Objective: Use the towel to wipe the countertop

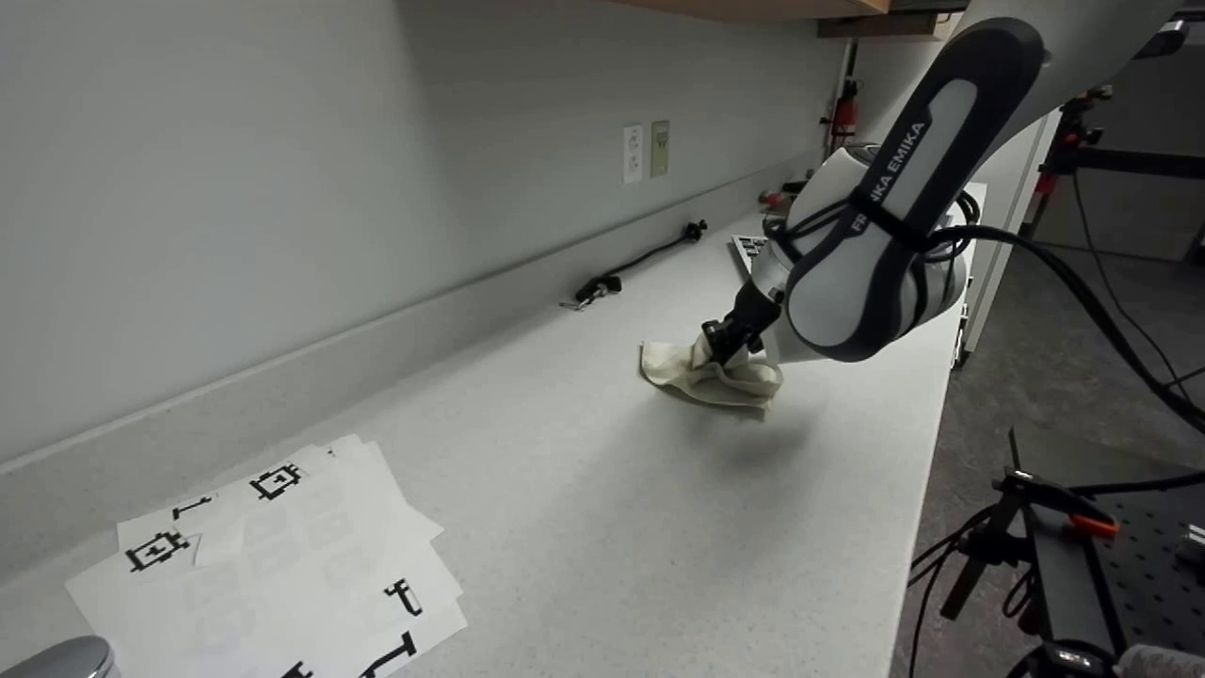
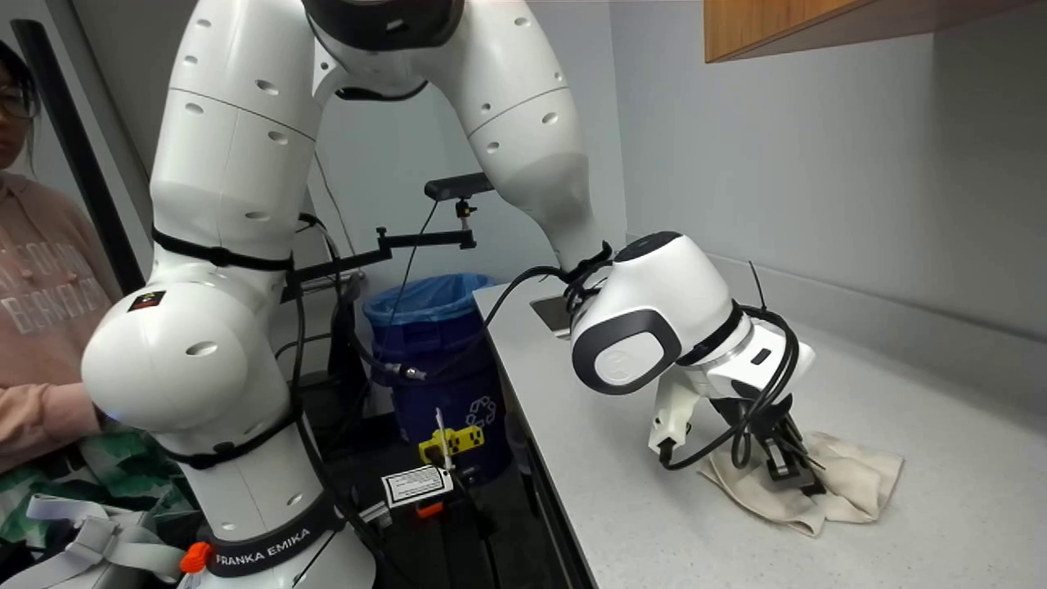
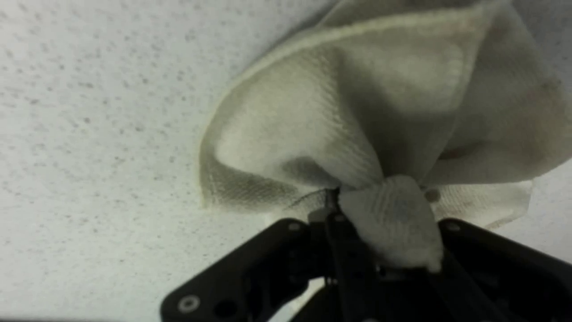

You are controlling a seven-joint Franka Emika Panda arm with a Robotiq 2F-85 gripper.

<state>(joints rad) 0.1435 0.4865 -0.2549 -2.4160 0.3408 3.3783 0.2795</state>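
Note:
The cream towel lies bunched on the white speckled countertop (image 1: pixel 565 527) and shows in both exterior views (image 1: pixel 678 372) (image 2: pixel 859 474). My gripper (image 1: pixel 725 350) points down at a slant and is shut on the towel. It also shows in an exterior view (image 2: pixel 792 478) at the towel's middle. In the wrist view the towel (image 3: pixel 286 120) spreads out in folds beyond the gripper (image 3: pixel 380 201). A pinched flap of it stands up between the fingers and hides part of them. The towel's lower edges rest on or very close to the countertop (image 3: pixel 89 134).
Loose printed papers (image 1: pixel 282 574) lie on the counter near the wall. A black cable with a clamp (image 1: pixel 598 287) lies along the backsplash. A keyboard-like object (image 1: pixel 748 247) is behind the arm. A blue bin (image 2: pixel 433 352) and a person (image 2: pixel 49 286) are to the left of the counter in the second exterior view.

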